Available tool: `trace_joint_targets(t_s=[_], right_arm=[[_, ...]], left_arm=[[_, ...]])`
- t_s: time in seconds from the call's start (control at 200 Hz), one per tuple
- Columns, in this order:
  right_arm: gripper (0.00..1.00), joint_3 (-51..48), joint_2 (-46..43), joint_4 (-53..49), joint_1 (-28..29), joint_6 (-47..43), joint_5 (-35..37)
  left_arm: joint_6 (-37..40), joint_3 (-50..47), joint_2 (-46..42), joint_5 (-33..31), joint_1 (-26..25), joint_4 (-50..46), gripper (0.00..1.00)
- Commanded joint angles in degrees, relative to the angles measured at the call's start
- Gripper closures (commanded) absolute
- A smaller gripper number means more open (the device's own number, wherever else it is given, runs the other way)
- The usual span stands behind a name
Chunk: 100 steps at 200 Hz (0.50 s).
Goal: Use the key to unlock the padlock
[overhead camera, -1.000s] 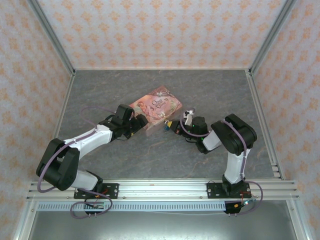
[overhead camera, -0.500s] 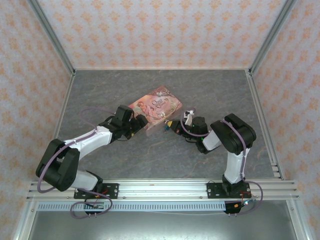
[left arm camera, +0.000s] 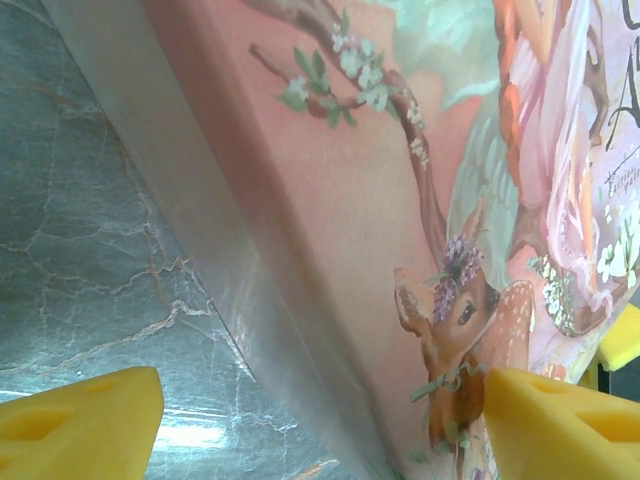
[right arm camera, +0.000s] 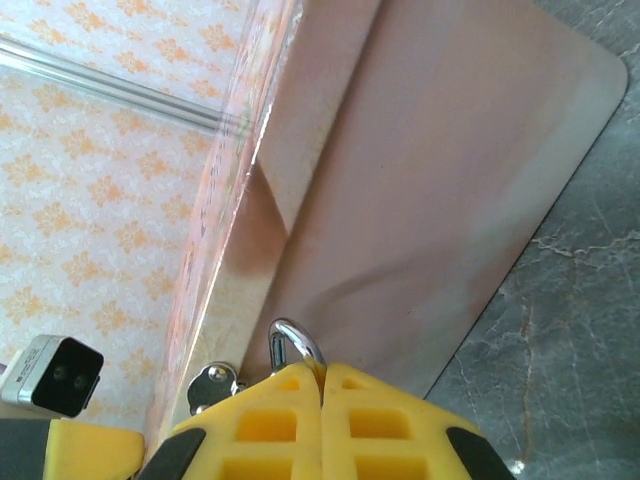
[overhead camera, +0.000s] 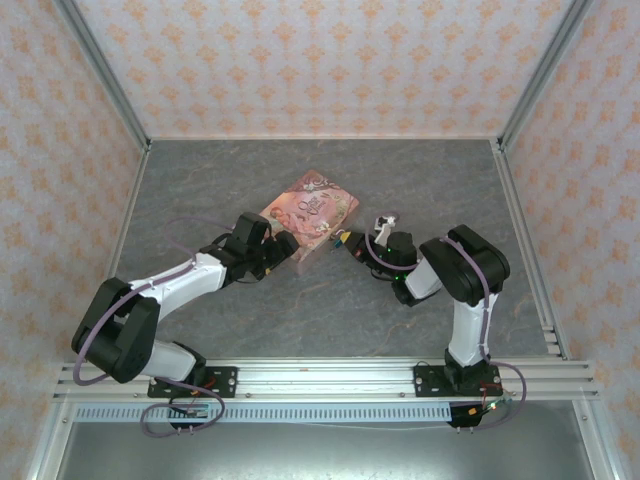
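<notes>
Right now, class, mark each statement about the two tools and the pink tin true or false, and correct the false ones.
1. The left tool has its fingers wide apart. True.
2. The right tool has its fingers spread wide. False: they are pressed together.
3. The pink tin sits in the far right corner of the table. False: it lies near the table's middle, close to both tools.
4. A silver metal loop shows just past the right tool's fingertips. True.
</notes>
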Motion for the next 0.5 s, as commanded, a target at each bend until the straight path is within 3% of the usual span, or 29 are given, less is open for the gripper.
trace_joint_targets(t_s=[0.0,0.225,0.495], right_arm=[[1.0,0.35,-0.23,3.0,-0.28,-0.36,1.92],[1.0,-2.3,-7.36,-4.21,-0.44,-5.45,2.92],[1.0,-4.4,-25.73,-26.54,-0.39,-14.28,2.77]], left_arm=[[-0.42,-1.82,-0.7,-2.58,-0.31,-6.14,0.17],[0.11,-1.03,-5.82,-4.63,-0.36,-8.29,0.14],[2.9,-0.94,-15.95,-11.64,-0.35,-12.32,0.04]])
